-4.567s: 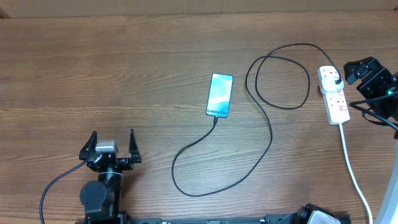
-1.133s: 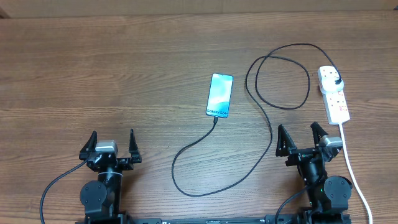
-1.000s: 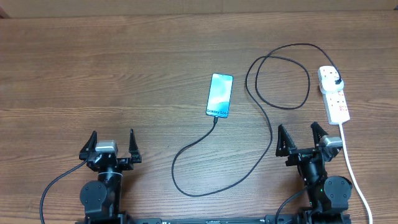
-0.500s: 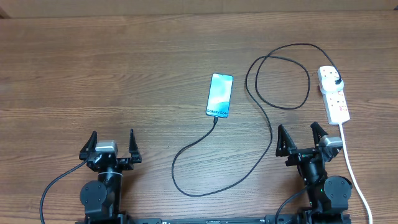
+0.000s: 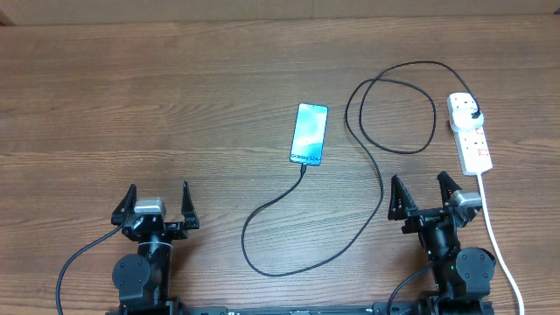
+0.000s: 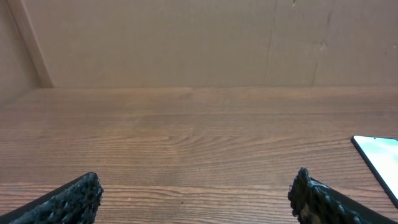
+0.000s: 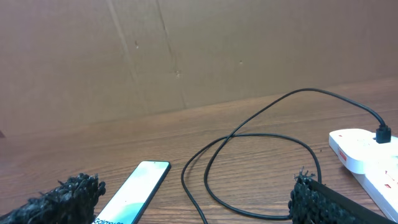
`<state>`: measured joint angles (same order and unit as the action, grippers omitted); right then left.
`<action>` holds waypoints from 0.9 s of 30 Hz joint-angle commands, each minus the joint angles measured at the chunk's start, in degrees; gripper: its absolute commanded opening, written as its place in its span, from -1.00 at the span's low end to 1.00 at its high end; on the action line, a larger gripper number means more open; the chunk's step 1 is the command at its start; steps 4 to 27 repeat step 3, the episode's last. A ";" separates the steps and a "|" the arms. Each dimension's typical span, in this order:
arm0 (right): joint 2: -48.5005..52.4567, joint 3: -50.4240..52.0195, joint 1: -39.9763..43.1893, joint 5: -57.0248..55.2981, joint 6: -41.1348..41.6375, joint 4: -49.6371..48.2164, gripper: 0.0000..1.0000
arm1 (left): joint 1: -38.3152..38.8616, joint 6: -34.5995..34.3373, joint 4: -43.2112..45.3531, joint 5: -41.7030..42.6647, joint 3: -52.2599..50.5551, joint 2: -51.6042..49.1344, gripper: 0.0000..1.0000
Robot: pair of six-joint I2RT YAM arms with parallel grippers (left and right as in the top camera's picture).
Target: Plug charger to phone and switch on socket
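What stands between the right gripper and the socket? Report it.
Nothing visible. Only bare table lies between the open right gripper and the socket. The charger cable runs just left of the gripper and the socket's white cord just right of it. Neither crosses the straight path.

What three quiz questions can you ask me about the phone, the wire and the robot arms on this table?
1. True or false: the charger's thin black cable reaches the near end of the phone.
2. Where does the charger's black plug sit? A, in the white power strip. B, on top of the phone. C, under the phone.
3. Fill the gap: the left arm's fingers and the right arm's fingers are both ___, holding nothing.
Key: 1 true; 2 A; 3 open.
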<state>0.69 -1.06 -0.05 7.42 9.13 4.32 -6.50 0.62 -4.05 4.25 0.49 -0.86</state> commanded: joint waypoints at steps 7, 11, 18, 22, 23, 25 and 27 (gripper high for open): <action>-0.52 0.59 -0.31 -0.52 -0.24 -0.11 1.00 | -0.33 0.22 -0.15 -0.37 -0.22 0.66 1.00; -0.52 0.59 -0.31 -0.52 -0.24 -0.11 1.00 | -0.33 0.22 -0.15 -0.37 -0.22 0.66 1.00; -0.52 0.59 -0.31 -0.52 -0.24 -0.11 1.00 | -0.33 0.22 -0.15 -0.37 -0.22 0.66 1.00; -0.52 0.59 -0.31 -0.52 -0.24 -0.11 1.00 | -0.33 0.22 -0.15 -0.37 -0.22 0.66 1.00; -0.52 0.59 -0.31 -0.52 -0.24 -0.11 1.00 | -0.33 0.22 -0.15 -0.37 -0.22 0.66 1.00; -0.52 0.59 -0.31 -0.52 -0.24 -0.11 1.00 | -0.33 0.22 -0.15 -0.37 -0.22 0.66 1.00; -0.52 0.59 -0.31 -0.52 -0.24 -0.11 1.00 | -0.33 0.22 -0.15 -0.37 -0.22 0.66 1.00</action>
